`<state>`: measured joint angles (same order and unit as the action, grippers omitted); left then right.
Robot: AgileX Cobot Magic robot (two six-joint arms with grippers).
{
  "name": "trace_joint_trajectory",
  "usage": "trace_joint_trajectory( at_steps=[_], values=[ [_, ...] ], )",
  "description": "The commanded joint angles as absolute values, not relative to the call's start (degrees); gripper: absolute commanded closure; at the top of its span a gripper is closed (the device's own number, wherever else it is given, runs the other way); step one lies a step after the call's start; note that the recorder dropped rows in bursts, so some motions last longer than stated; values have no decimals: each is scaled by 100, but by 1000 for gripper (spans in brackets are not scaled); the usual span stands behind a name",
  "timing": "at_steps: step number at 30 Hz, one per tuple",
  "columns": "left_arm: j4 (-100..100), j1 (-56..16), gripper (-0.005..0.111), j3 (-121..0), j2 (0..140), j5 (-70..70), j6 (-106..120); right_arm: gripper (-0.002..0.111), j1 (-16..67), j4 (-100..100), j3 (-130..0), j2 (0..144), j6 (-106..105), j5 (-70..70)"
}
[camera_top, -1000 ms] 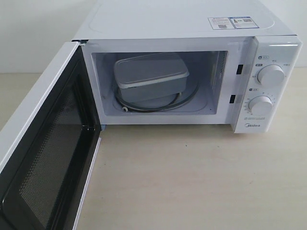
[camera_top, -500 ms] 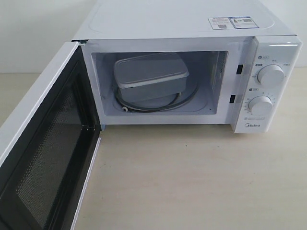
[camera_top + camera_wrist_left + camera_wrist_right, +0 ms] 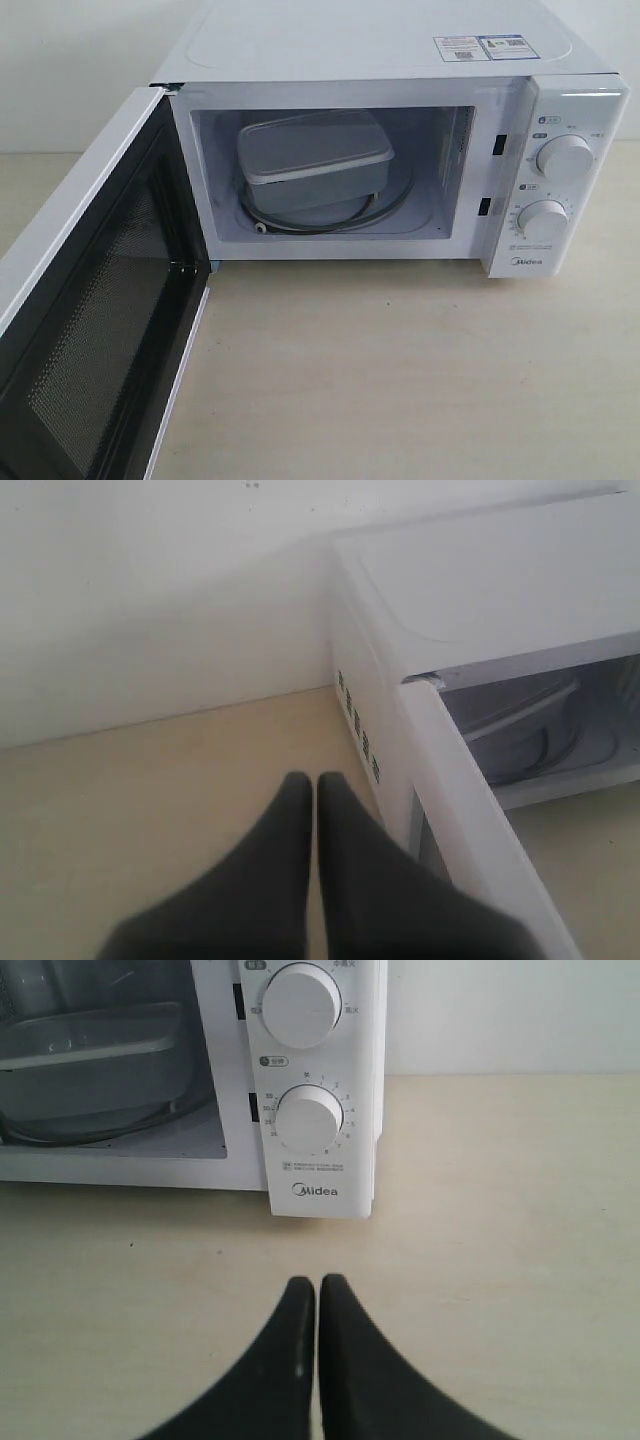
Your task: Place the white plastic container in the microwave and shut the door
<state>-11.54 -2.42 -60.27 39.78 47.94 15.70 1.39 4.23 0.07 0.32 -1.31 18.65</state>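
Pale beige counter (image 3: 420, 370) runs back to a plain white wall (image 3: 60, 70), and on it stands the white Midea countertop microwave (image 3: 380, 40) with two small stickers (image 3: 480, 47) on its top. Neither arm shows in the exterior view; only the wrist views show them.

The right gripper (image 3: 317, 1282) is clenched, its two dark fingers pressed tip to tip with nothing between them, and it hangs over bare counter touching nothing. Straight ahead of it is the microwave's control panel, with the lower round white dial (image 3: 310, 1118) directly in line and the upper round white dial (image 3: 303, 1005) above that. The rectangular translucent white plastic container (image 3: 315, 160) with its flat rimmed lid lies ahead of this gripper and off toward the left arm's side. It sits inside the cavity on the glass turntable (image 3: 392, 205), turned at a slight angle, well apart from the fingertips.

The left gripper (image 3: 316, 780) is also clenched and empty, over the counter outside the microwave's hinge side. The white side-hinged door (image 3: 70, 230) with its black inner face and dark mesh window stands swung wide open. Its white outer face runs close beside this gripper; I cannot tell whether they touch. The container is beyond the door from this gripper, inside the cavity.
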Motion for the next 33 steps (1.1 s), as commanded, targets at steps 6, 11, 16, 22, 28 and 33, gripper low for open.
trace_joint_trajectory(
  at_steps=[6, 11, 16, 22, 28, 33],
  values=[
    [-1152, -234, 102, -6067, 4793, 5256, 1626, 107, 115, 389, 0, 0, -138, 1837],
    [-1552, -234, 102, -6068, 5415, 6098, 1626, 107, 115, 389, 0, 0, -138, 1837],
    [-2077, -256, 102, -6068, 6097, 6881, 2026, 107, 115, 389, 0, 0, -138, 1837],
    [-2514, -521, 102, -6068, 6533, 6860, 2322, 107, 115, 389, 0, 0, -138, 1837],
    [-3066, -1317, 102, -6068, 6921, 6789, 2677, 107, 115, 389, 0, 0, -138, 1837],
    [-3108, -1990, 102, -6068, 7310, 6233, 2677, 107, 115, 389, 0, 0, -138, 1837]
  ],
)
